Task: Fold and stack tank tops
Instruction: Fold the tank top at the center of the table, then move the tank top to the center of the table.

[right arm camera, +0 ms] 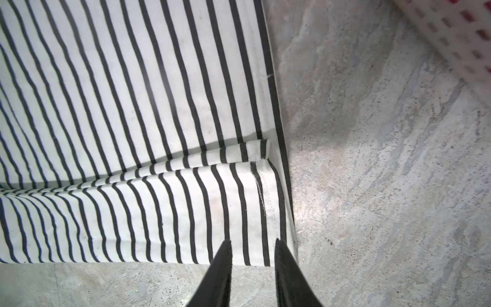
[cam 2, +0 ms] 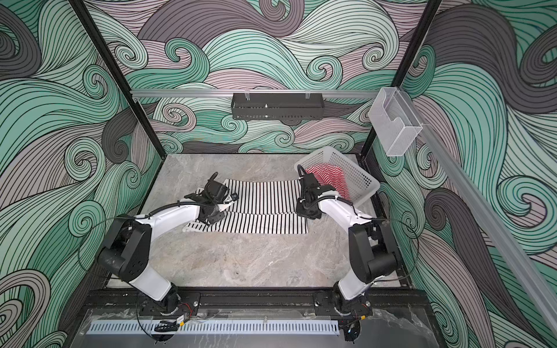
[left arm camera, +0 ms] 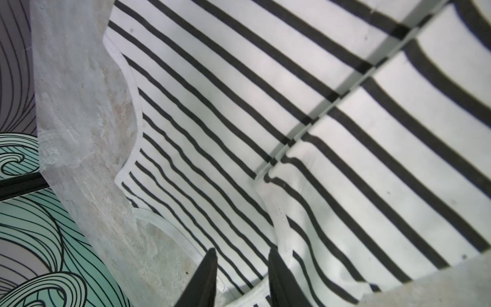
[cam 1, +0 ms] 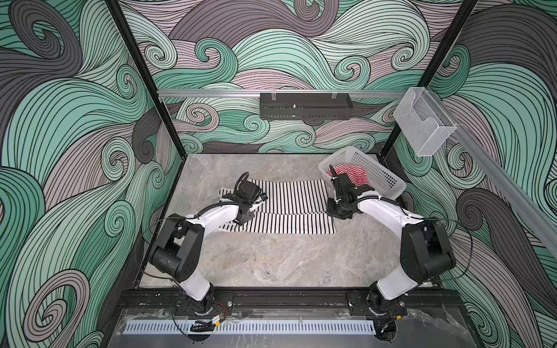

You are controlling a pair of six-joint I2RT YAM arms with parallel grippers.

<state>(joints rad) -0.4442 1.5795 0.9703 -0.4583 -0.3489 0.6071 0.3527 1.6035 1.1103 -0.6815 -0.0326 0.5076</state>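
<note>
The black-and-white striped tank top [cam 1: 295,205] [cam 2: 265,205] lies flat on the table, its near long side folded over onto the rest. My left gripper [cam 1: 242,220] [left arm camera: 242,251] hovers open over its left, strap end [left arm camera: 265,106], nothing pinched. At the near right hem corner [right arm camera: 132,93] my right gripper [cam 1: 339,214] [right arm camera: 252,240] stands open too, with nothing between its fingers. The red-and-white tank top [cam 1: 352,174] [cam 2: 328,176] sits crumpled in the white basket [cam 1: 388,177] [cam 2: 361,177].
The basket stands at the back right of the marble table [cam 1: 271,265], just behind my right arm; its wall [right arm camera: 451,34] shows in the right wrist view. A black perforated tray [cam 1: 306,106] hangs on the back rail, a white mesh bin [cam 1: 422,126] on the right rail.
</note>
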